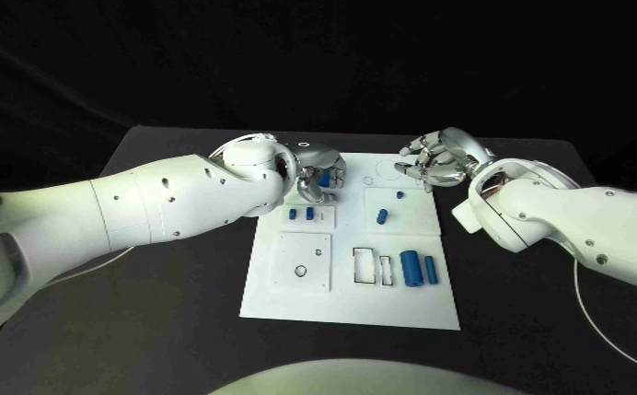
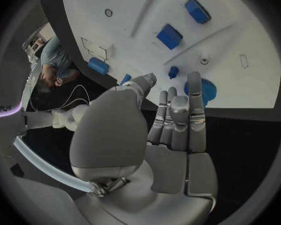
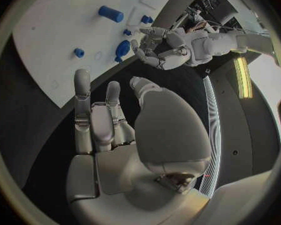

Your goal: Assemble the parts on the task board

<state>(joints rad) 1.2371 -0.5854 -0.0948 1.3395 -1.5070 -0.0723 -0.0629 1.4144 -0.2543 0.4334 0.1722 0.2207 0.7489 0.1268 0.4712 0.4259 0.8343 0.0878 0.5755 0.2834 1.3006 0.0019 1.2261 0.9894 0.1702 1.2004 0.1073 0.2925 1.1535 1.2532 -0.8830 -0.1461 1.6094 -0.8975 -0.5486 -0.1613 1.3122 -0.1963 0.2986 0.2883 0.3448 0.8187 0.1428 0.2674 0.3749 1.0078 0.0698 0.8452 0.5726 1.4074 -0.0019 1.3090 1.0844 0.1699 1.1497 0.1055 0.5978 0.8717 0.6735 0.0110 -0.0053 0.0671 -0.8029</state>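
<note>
the task board (image 1: 348, 307) lies in the middle of the black table (image 1: 173, 340), with blue parts scattered over it: 2 small pegs (image 1: 301, 214) in a recess on its left side, 1 block (image 1: 384, 215) near the centre, and 2 longer pieces (image 1: 420, 267) lying side by side toward the near right. a ridged blue disc (image 2: 203, 91) sits near the board's far edge, just past the left hand's fingertips (image 2: 195, 80) in the left wrist view.

the left hand (image 1: 316, 177) hovers over the board's far left part, fingers extended and together, gripping nothing as far as the wrist view shows. the right hand (image 1: 438, 157) is at the far right corner, partly over the board, fingers loosely curled with nothing in them.

my guess is that the disc is the left hand's target. to do it well, come down square over it and close on its rim evenly, so it does not skid on the smooth plate.

the left forearm covers part of the board's left edge in the head view, and i cannot tell whether the fingertips touch the disc.
</note>
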